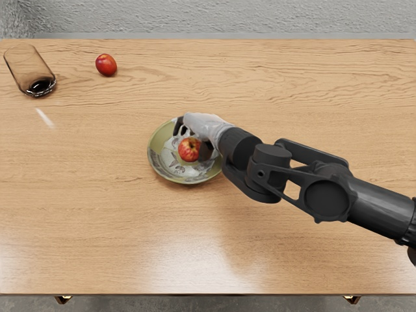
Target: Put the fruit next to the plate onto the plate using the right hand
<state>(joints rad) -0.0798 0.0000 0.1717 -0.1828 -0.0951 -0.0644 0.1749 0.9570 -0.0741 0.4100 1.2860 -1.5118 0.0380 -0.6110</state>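
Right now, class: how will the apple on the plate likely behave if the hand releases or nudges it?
The apple looks round and smooth, so it would probably roll when nudged. The raised rim of the plate would likely stop it. It shows no denting in the grip of the right hand, so it is probably stiff.

Rendered home dining setup, likely a kitchen or dining table. Wooden table carries a green plate, an apple over it, a second apple and a glass standing upright. Rough grey surface beyond the far edge.
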